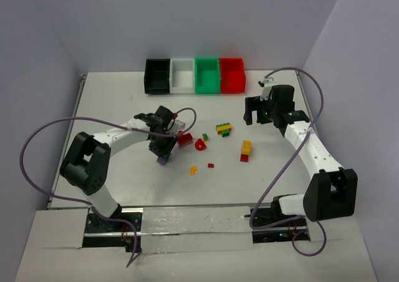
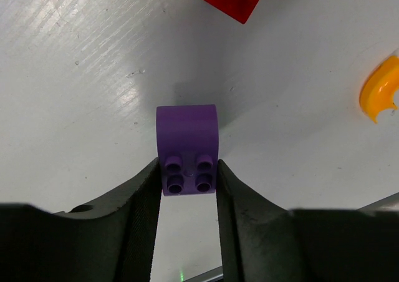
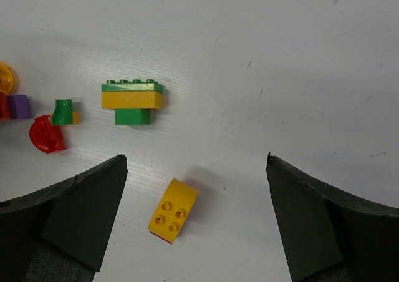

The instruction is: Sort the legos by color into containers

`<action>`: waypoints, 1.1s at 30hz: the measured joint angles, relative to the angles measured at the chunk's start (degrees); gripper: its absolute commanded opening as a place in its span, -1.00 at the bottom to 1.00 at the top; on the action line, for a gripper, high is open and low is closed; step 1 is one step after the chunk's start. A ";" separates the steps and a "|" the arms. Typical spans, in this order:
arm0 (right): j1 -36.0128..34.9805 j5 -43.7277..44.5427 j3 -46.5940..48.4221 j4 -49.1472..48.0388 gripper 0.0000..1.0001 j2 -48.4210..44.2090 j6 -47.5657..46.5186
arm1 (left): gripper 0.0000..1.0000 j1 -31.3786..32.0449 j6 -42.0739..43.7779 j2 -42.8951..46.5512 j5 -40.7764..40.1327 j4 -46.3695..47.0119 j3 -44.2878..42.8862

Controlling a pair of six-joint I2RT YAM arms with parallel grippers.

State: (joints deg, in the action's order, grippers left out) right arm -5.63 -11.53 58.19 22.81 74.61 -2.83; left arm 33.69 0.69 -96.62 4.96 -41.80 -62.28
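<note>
A purple lego (image 2: 187, 138) lies on the white table, studs facing the left wrist camera. My left gripper (image 2: 187, 177) is shut on it, both black fingers (image 2: 144, 201) pressing its sides. From above, this purple lego (image 1: 161, 161) peeks out under the left gripper (image 1: 163, 152). My right gripper (image 1: 254, 115) hangs open over the table's right side, and its wrist view shows nothing between the wide-apart tips of the right gripper (image 3: 196, 162). Just below them lies a yellow lego (image 3: 174, 210). The black (image 1: 158, 76), white (image 1: 182, 75), green (image 1: 207, 75) and red (image 1: 232, 75) containers line the far edge.
Loose legos lie mid-table: a red brick (image 1: 184, 138), a red curved piece (image 1: 201, 145), a green-and-yellow stack (image 1: 223, 129), a yellow-on-red stack (image 1: 246, 150), an orange curved piece (image 1: 194, 169) and a tiny red piece (image 1: 211, 165). Purple cables loop beside both arms.
</note>
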 measured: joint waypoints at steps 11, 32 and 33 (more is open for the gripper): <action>-0.01 -9.32 3.56 2.46 0.99 0.53 0.23 | -1.00 -1.80 0.18 2.54 4.72 -0.82 -0.71; -31.08 -17.01 27.04 7.97 0.85 -1.18 -12.79 | -1.00 -15.80 -46.65 16.76 65.49 39.95 2.15; -32.21 -16.50 27.12 8.76 0.85 -0.95 -14.08 | -1.00 -15.80 -48.87 16.78 66.57 41.85 2.67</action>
State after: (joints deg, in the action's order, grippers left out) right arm -37.84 -28.02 85.32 31.57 73.66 -16.91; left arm 17.89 -48.18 -79.83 71.53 0.05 -59.61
